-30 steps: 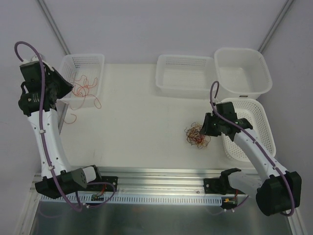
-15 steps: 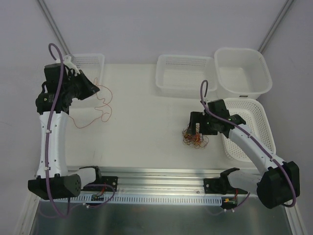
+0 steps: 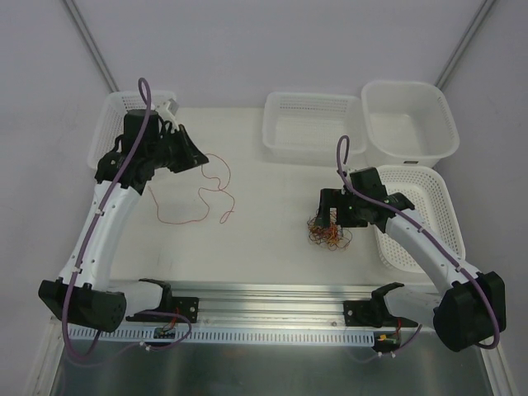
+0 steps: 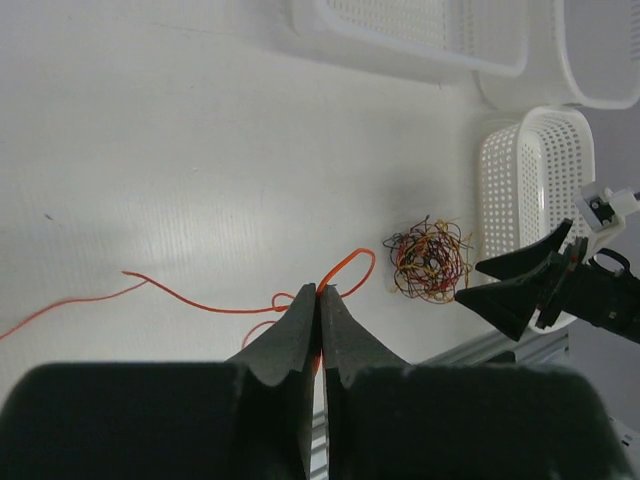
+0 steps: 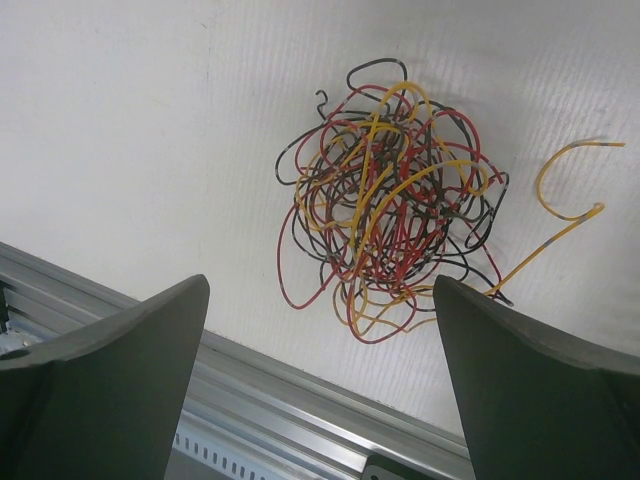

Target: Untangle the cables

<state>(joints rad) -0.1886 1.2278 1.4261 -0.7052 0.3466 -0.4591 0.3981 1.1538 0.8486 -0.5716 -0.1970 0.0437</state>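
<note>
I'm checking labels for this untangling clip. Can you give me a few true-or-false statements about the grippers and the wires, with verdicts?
1. The left gripper is shut on a single orange-red wire. True.
2. The right gripper is clamped on the tangled bundle. False: its jaws stand wide open over it.
3. The bundle lies inside a basket. False: it lies on the table, beside the right-hand basket.
4. The held wire lies apart from the bundle. True.

Top camera looks down from behind the arms (image 3: 92,238); both wrist cameras see the cable tangle (image 5: 390,230), nearest beneath the right gripper (image 5: 320,283)
</note>
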